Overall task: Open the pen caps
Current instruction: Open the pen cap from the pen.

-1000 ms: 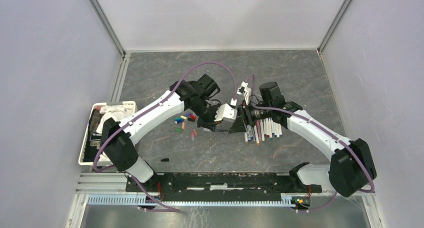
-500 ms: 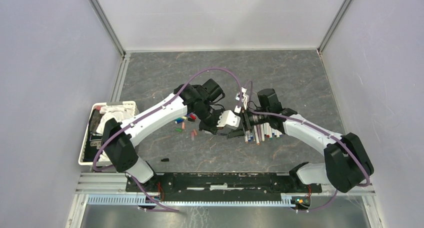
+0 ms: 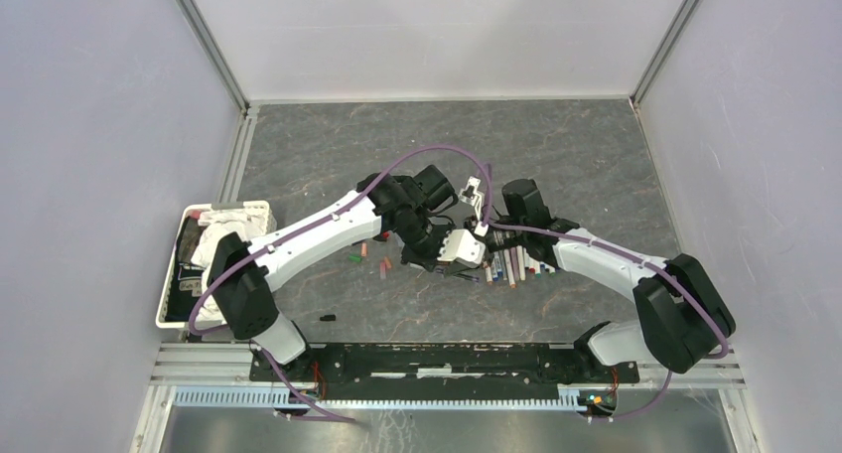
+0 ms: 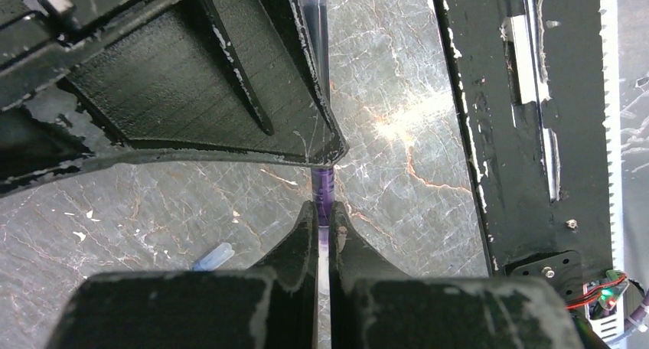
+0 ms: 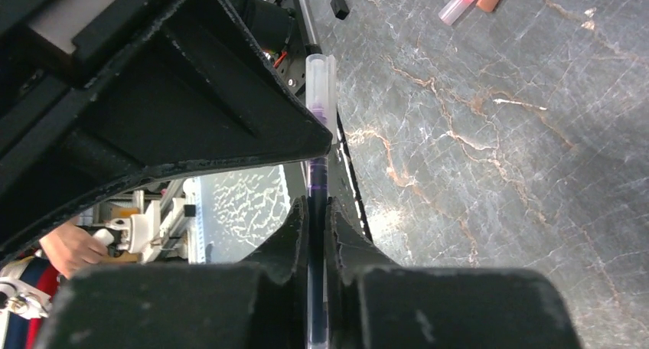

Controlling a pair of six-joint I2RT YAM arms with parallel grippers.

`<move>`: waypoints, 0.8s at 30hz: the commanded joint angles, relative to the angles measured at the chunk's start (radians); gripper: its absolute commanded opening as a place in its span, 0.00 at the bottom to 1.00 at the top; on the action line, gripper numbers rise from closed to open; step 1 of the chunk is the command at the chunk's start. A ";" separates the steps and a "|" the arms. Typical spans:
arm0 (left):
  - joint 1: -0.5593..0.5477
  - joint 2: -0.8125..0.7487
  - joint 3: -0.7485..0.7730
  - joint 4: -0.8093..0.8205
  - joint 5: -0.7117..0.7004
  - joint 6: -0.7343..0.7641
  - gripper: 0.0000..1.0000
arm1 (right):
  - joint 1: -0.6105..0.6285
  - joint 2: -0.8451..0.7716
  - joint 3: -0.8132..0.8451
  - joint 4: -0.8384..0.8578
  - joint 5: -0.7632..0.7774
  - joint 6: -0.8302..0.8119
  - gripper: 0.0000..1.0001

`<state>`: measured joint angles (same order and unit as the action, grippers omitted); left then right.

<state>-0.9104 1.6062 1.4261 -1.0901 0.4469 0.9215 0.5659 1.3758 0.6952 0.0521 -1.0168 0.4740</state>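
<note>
Just left of the pen row [image 3: 514, 265], left gripper [image 4: 324, 211] and right gripper [image 5: 316, 205] both clamped one purple pen [image 4: 324, 184].

No text, brand, number or sign can be read in any view; if the purple pen [image 5: 317, 192] or the loose pens [image 3: 518, 266] carry print, it is too small or blurred to make out
</note>
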 commanded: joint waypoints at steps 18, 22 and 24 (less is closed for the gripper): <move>0.131 -0.100 -0.051 0.014 -0.014 0.080 0.78 | -0.007 -0.074 -0.069 0.058 0.016 0.010 0.00; 0.131 -0.082 -0.083 0.043 0.031 0.066 0.76 | -0.007 -0.080 -0.066 0.075 0.021 0.028 0.00; 0.126 -0.057 -0.077 0.044 0.050 0.049 0.73 | -0.006 -0.087 -0.068 0.088 0.027 0.040 0.00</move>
<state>-0.7773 1.5291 1.3487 -1.0561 0.4252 0.9451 0.5621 1.3270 0.6285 0.0723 -0.9962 0.4881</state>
